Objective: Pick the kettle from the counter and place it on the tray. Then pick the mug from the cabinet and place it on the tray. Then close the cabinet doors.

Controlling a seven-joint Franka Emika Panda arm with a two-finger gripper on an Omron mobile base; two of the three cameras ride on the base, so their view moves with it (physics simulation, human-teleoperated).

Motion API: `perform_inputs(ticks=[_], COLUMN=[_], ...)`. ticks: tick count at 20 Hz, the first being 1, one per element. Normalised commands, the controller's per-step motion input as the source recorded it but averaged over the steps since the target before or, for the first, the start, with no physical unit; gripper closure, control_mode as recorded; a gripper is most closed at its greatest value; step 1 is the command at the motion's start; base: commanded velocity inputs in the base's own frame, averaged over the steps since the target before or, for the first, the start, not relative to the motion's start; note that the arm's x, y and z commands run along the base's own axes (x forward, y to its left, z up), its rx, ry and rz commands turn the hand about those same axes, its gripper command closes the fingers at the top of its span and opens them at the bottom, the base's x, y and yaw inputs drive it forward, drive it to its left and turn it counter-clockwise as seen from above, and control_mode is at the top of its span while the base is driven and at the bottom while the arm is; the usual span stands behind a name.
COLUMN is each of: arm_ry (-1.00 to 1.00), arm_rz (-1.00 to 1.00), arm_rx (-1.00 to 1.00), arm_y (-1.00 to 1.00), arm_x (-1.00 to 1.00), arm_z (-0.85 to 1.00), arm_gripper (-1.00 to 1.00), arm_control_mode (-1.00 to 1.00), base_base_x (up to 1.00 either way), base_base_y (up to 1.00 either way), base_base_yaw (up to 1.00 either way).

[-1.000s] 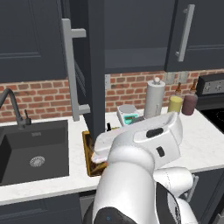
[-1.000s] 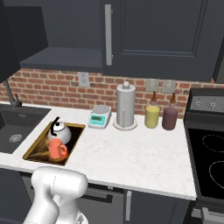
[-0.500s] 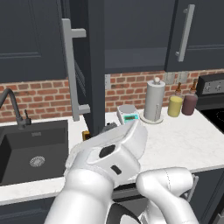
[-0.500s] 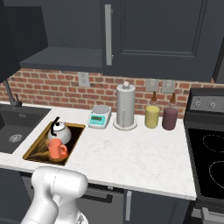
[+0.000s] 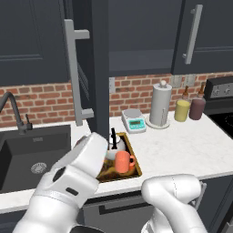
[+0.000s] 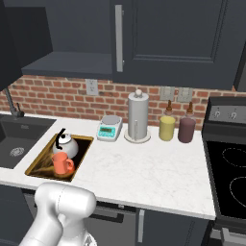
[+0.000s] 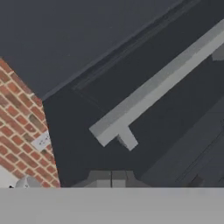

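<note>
Kettle [image 6: 66, 144] and mug [image 6: 61, 164] both sit on the tray [image 6: 40, 165], mug in front of the kettle and close beside it, tray lying on the counter [image 6: 144, 168] just right of the sink [image 6: 13, 144]. So both carrying steps look done; what is left is the doors.

One cabinet door [image 5: 97, 68] stands swung out, edge-on over the tray's back end, its bar handle [image 5: 73, 77] facing left. Cabinet [image 6: 72, 62] shelf is bare where the mug would have stood.

Gripper [image 7: 112, 177] is empty, tips pressed together; my guess is that closed fingers make a blunt pusher, no grasp needed for a door. Hand view looks up along a dark door panel with a grey bar handle [image 7: 153, 89] crossing it, brick to the left. The hand seems set near that panel to shove it shut.

Risk, as I judge it: the arm's big white elbow [image 5: 77, 177] hangs close over the tray's near corner.
</note>
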Motion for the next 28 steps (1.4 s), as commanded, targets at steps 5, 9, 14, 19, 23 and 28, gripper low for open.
perform_inputs(ticks=[5,9,14,19,23,28], arm_ry=[0.0,0.0,0.03,0.05,0.01,0.01], arm_rz=[0.0,-0.01,-0.04,-0.05,-0.04,-0.04], arm_rx=[-0.16,-0.19,-0.12,-0.02,-0.03,0.0], arm_y=[0.51,0.64,0.46,0.34,0.48,0.15], arm_x=[0.42,0.46,0.75,0.85,0.61,0.46], arm_z=[-0.37,-0.4,-0.31,-0.18,-0.06,0.0], arm_gripper=[1.0,1.0,1.0,1.0,1.0,1.0], arm_control_mode=[-1.0,-1.0,-1.0,-1.0,-1.0,-1.0], base_base_x=[0.0,0.0,0.0,0.0,0.0,0.0], base_base_y=[0.0,0.0,0.0,0.0,0.0,0.0], base_base_yaw=[0.0,0.0,0.0,0.0,0.0,0.0])
